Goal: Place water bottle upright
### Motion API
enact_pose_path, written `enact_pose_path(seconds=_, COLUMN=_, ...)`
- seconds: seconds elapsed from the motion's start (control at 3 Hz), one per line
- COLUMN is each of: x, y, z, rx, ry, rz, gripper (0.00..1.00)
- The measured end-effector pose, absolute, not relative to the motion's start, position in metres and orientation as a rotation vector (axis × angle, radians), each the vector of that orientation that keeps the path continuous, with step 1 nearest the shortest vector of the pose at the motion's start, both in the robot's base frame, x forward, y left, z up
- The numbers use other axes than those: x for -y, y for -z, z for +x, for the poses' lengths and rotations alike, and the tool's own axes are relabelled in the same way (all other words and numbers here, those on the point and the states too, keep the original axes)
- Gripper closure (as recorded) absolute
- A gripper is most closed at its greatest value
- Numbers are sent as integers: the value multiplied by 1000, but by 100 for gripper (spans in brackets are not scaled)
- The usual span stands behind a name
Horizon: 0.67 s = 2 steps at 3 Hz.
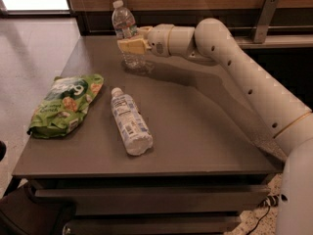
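Gripper (pixel 131 46): clamped mid-body on water bottle (pixel 122 22), keeping it vertical for standing on table (pixel 210 136); labelled bottle (pixel 130 126) lies well below it, untouched.

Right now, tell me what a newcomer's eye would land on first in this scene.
The big white arm stretches in from the right across the table, its gripper at the middle of an upright water bottle near the far edge. Next come the larger bottle lying on its side mid-table and the green snack bag at the left edge.
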<state>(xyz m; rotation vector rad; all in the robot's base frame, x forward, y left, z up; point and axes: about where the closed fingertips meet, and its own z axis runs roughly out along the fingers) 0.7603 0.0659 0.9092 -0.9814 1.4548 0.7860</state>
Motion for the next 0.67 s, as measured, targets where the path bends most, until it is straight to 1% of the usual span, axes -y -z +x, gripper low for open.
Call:
enact_pose_path(seconds=0.33, x=-71, y=-904, z=758, rx=-1430, ry=-809, rz=-948, gripper=100)
enact_pose_path(seconds=0.67, x=-63, y=-892, z=747, rx=-1440, ry=-808, rz=-890, gripper=100)
